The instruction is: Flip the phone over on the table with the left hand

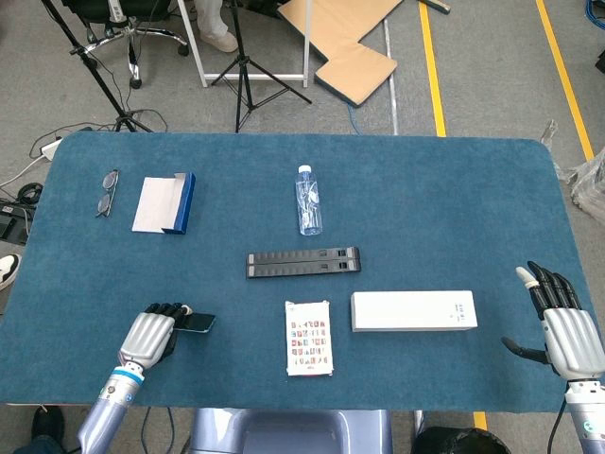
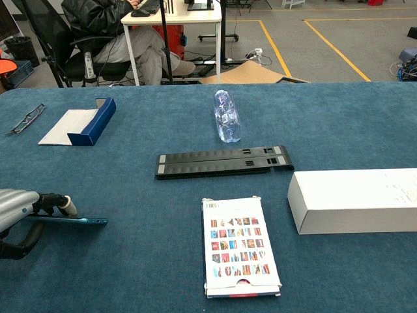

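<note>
The phone (image 1: 198, 323) (image 2: 71, 221) is a dark slab with a blue rim, near the table's front left. It is lifted off the cloth and shows almost edge-on in the chest view. My left hand (image 1: 151, 336) (image 2: 18, 208) holds it, fingers curled over the top and thumb below. My right hand (image 1: 565, 326) rests at the table's front right edge, fingers apart, holding nothing; only the head view shows it.
Right of the phone lie a card pack (image 1: 308, 339) and a white box (image 1: 414, 310). A black folded stand (image 1: 303, 262), a water bottle (image 1: 309, 200), a blue-edged case (image 1: 165, 203) and glasses (image 1: 108, 192) lie farther back.
</note>
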`<state>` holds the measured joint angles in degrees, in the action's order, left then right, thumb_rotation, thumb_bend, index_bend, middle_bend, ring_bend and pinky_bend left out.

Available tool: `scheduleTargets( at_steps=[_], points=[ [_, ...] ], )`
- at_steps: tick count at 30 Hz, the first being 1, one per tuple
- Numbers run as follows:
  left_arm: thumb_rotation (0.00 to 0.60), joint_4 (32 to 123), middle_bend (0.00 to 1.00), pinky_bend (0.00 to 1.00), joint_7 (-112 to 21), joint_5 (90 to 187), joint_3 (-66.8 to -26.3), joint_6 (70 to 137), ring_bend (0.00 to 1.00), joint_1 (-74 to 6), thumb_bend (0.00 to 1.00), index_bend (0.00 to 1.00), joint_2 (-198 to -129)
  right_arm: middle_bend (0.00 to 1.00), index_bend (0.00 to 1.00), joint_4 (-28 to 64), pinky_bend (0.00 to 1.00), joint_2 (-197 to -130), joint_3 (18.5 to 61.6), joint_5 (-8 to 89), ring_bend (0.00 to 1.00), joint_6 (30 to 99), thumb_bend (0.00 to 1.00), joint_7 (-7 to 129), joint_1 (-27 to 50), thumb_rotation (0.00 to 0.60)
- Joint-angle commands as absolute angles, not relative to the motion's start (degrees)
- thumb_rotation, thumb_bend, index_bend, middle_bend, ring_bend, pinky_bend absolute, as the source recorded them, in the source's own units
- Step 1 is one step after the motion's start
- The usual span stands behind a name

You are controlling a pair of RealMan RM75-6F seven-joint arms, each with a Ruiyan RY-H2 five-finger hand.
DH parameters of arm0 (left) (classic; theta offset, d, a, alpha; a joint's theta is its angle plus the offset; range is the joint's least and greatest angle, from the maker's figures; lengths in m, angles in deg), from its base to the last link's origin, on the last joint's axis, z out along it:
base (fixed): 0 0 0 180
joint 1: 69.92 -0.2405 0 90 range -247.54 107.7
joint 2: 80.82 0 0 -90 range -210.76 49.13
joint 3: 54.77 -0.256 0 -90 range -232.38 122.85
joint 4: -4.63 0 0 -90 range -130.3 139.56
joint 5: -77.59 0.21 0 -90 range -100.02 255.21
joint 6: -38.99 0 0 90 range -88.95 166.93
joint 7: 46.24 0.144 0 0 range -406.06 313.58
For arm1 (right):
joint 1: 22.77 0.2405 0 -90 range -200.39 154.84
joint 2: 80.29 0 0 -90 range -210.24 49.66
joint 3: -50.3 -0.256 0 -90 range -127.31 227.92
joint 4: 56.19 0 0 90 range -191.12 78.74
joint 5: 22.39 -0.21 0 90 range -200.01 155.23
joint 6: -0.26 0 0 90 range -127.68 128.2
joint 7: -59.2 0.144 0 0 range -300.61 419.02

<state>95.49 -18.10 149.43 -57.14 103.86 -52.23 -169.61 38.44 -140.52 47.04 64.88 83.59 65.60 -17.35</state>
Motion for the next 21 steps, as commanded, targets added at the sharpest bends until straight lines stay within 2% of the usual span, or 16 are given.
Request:
scheduleTargets(
  at_steps=[1, 7, 12, 13, 16, 17, 21],
  points=[
    [0.600, 99.30, 0.26, 0.26, -17.42, 148.37, -57.51, 102.74, 0.26, -51.85, 0.87, 0.29, -167.18, 0.00, 0.00, 38.47, 0.00, -140.54, 47.08, 64.88, 0.00, 83.51, 0.00, 65.59, -17.32, 0.600],
    [0.600, 106.12, 0.27, 0.27, -15.52, 139.45, -54.29, 97.12, 0.27, -47.98, 0.87, 0.29, -162.68, 0.00, 0.00, 38.59, 0.00, -140.64, 47.12, 64.94, 0.00, 83.35, 0.00, 65.28, -17.20, 0.600],
    [0.600, 106.68, 0.23, 0.26, -13.38, 129.90, -50.37, 93.37, 0.24, -43.12, 0.87, 0.28, -161.92, 0.00, 0.00, 38.60, 0.00, -140.70, 47.04, 64.93, 0.00, 83.50, 0.00, 65.16, -17.20, 0.600],
    [0.600, 106.21, 0.20, 0.23, -12.79, 128.72, -49.73, 93.55, 0.21, -42.33, 0.86, 0.26, -162.33, 0.00, 0.00, 38.54, 0.00, -140.77, 46.97, 64.99, 0.00, 83.67, 0.00, 65.30, -17.21, 0.600],
    [0.600, 102.87, 0.02, 0.04, -13.02, 127.60, -47.32, 95.36, 0.03, -40.52, 0.84, 0.04, -165.05, 0.00, 0.00, 38.16, 0.00, -141.05, 46.87, 65.18, 0.00, 84.10, 0.00, 65.52, -17.27, 0.600],
    [0.600, 101.82, 0.00, 0.01, -13.37, 128.13, -46.86, 96.12, 0.00, -40.25, 0.84, 0.00, -165.81, 0.00, 0.00, 38.09, 0.00, -141.12, 46.89, 65.18, 0.00, 84.07, 0.00, 65.46, -17.26, 0.600],
    [0.600, 98.02, 0.00, 0.00, -15.95, 131.11, -45.20, 98.03, 0.00, -39.30, 0.84, 0.00, -167.45, 0.00, 0.00, 37.74, 0.00, -141.52, 46.95, 64.99, 0.00, 83.65, 0.00, 65.01, -17.10, 0.600]
  ],
)
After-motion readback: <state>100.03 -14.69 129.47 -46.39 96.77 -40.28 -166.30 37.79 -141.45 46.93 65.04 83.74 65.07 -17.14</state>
